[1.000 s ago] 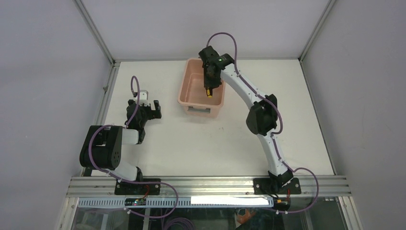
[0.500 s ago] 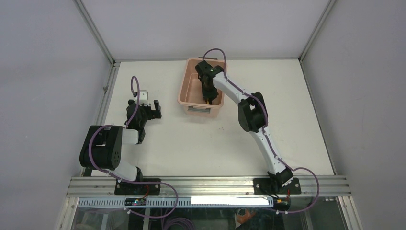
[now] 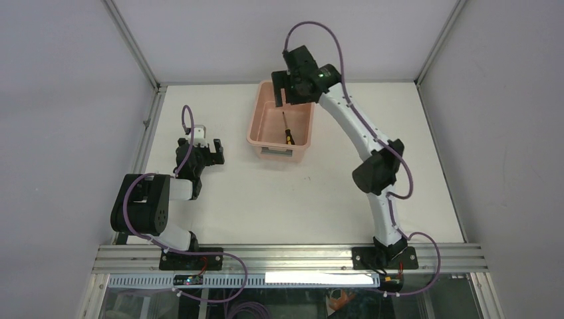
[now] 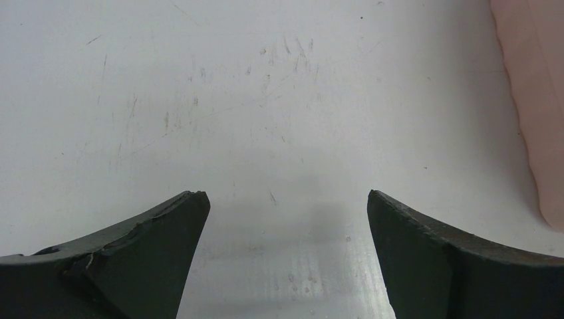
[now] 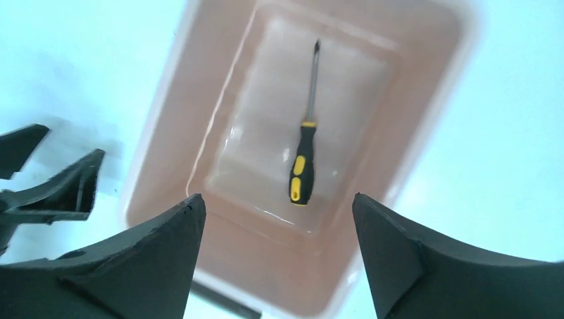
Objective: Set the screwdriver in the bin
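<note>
The screwdriver (image 3: 287, 130), with its yellow-and-black handle and thin dark shaft, lies loose on the floor of the pale pink bin (image 3: 260, 114). In the right wrist view the screwdriver (image 5: 304, 156) rests lengthwise in the bin (image 5: 166, 126), handle towards the camera. My right gripper (image 3: 292, 93) hangs open above the bin's far end, well clear of the tool, with nothing between the fingers of the right gripper (image 5: 278, 203). My left gripper (image 3: 211, 151) rests open over the bare table left of the bin; the left gripper (image 4: 286, 199) holds nothing.
The bin's side (image 4: 532, 100) shows at the right edge of the left wrist view. The left arm's fingers (image 5: 53, 179) appear at the left of the right wrist view. Grey walls and a metal frame (image 3: 149, 113) enclose the white table (image 3: 299, 199).
The right gripper went down into the bin with the screwdriver, opened and let it go, then rose above the bin's far end. The left arm has not moved.
</note>
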Available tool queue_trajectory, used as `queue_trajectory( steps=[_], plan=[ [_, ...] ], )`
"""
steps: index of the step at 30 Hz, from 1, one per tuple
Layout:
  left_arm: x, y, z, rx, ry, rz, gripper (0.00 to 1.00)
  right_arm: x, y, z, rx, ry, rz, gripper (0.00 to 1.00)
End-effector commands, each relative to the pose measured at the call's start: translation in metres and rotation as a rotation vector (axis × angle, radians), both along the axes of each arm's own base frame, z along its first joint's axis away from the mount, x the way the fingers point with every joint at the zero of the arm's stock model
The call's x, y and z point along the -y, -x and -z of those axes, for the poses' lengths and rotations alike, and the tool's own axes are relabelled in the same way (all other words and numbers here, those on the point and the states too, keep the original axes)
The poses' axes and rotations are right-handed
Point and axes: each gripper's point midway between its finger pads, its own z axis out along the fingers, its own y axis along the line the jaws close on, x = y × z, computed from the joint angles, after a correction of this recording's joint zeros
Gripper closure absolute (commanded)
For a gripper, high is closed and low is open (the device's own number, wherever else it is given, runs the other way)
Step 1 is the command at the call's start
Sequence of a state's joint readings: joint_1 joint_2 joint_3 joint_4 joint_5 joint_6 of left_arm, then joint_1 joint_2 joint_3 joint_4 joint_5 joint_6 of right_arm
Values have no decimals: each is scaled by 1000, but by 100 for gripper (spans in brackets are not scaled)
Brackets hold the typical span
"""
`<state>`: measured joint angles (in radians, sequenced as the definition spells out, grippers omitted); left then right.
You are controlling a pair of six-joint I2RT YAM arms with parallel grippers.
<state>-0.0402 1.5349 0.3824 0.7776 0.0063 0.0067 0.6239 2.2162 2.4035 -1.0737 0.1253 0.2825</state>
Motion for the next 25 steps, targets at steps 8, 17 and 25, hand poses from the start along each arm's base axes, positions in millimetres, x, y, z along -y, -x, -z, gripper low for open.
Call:
queue_trajectory(
  steps=[8, 17, 25],
  plan=[
    [5, -4, -17, 55, 20, 10, 1, 197, 10, -153, 313, 174, 259, 1],
    [5, -4, -17, 55, 20, 10, 1, 325, 25, -152, 284, 318, 483, 1],
    [5, -4, -17, 54, 20, 10, 1, 327, 34, -156, 354, 262, 509, 1]
  ],
)
